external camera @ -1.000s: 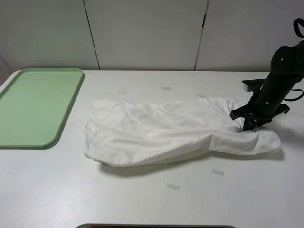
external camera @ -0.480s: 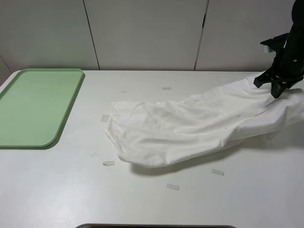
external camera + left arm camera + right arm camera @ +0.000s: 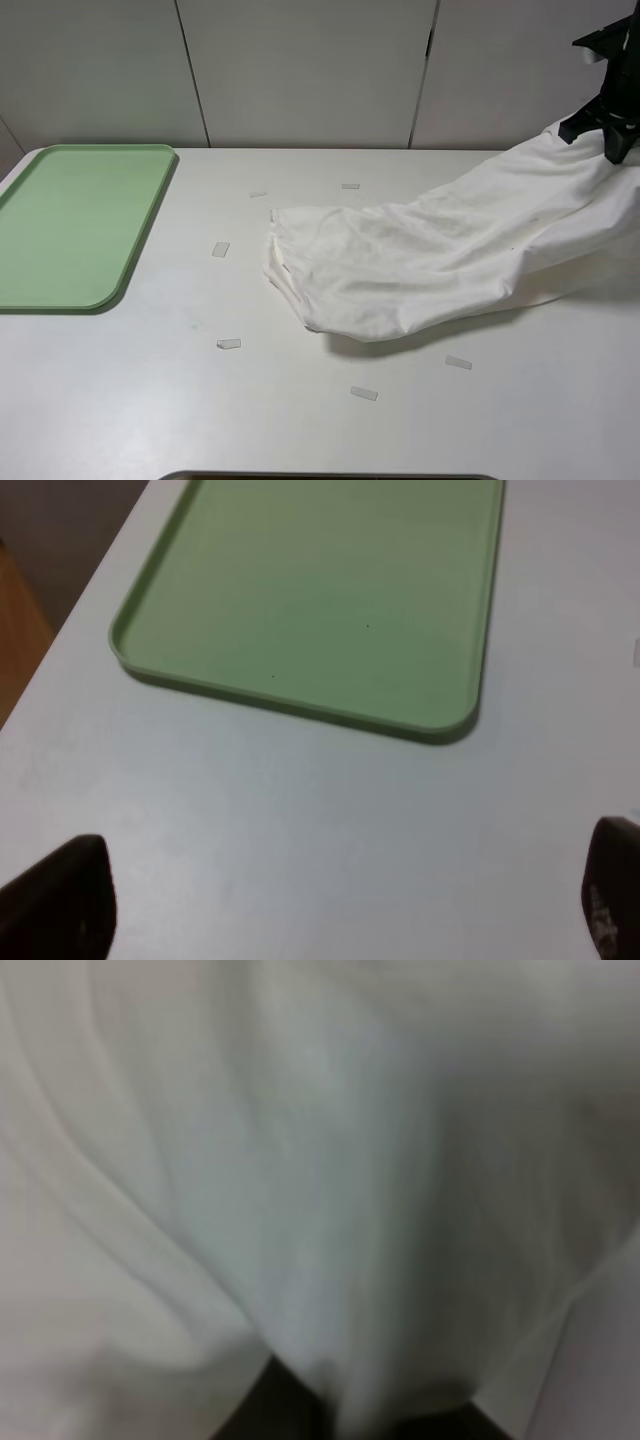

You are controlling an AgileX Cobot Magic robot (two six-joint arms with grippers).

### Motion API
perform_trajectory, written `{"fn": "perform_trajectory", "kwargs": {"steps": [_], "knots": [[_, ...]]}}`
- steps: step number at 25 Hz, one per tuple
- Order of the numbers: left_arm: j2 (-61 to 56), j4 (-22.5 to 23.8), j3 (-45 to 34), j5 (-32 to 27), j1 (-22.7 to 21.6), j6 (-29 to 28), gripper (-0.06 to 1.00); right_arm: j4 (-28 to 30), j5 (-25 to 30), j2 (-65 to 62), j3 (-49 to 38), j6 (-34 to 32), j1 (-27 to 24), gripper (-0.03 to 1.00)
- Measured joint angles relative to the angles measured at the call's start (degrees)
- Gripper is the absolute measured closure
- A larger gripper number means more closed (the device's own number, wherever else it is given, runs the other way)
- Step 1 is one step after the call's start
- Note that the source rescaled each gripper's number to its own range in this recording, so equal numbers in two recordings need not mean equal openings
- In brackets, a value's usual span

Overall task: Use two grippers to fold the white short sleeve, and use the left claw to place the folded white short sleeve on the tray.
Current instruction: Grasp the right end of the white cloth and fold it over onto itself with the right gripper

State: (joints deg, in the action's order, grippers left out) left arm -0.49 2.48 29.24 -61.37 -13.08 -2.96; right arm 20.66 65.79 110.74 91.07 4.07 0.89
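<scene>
The table (image 3: 120, 400) carries the white short sleeve (image 3: 420, 260) as 1 long bunched band. Its long axis runs from mid-table toward the far right. There the right gripper (image 3: 612, 135) pinches 1 end and holds it raised, while the other end rests on the surface. The tray (image 3: 80, 225) sits at the left, well apart from the cloth. The left claw (image 3: 335, 905) hangs over bare table near the tray's edge, jaws spread wide, holding nothing. Of the 2 arms, I judge the left nearer the cloth's resting end. The right wrist view is a white blur, probably fabric against the lens.
</scene>
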Motion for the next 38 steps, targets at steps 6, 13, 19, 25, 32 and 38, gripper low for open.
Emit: {"fn": "perform_trajectory", "kwargs": {"steps": [6, 13, 19, 25, 32, 38], "knots": [[0.0, 0.0, 0.0, 0.0, 0.0, 0.0, 0.02, 0.1, 0.6, 0.0, 0.1, -4.1, 7.5, 0.88], [0.0, 0.0, 0.0, 0.0, 0.0, 0.0, 0.02, 0.3, 1.4, 1.6, -3.9, -9.9, 16.0, 0.88], [0.0, 0.0, 0.0, 0.0, 0.0, 0.0, 0.02, -0.1, -3.0, 2.5, -9.8, -15.9, 23.1, 0.88], [0.0, 0.0, 0.0, 0.0, 0.0, 0.0, 0.02, -0.2, -7.0, 2.5, -10.3, -22.0, 29.2, 0.74], [0.0, 0.0, 0.0, 0.0, 0.0, 0.0, 0.02, -0.4, -5.0, 2.5, -9.5, -20.3, 32.6, 0.01], [0.0, 0.0, 0.0, 0.0, 0.0, 0.0, 0.02, -0.1, -1.2, 2.3, -1.8, -19.1, 32.4, -0.03]]}}
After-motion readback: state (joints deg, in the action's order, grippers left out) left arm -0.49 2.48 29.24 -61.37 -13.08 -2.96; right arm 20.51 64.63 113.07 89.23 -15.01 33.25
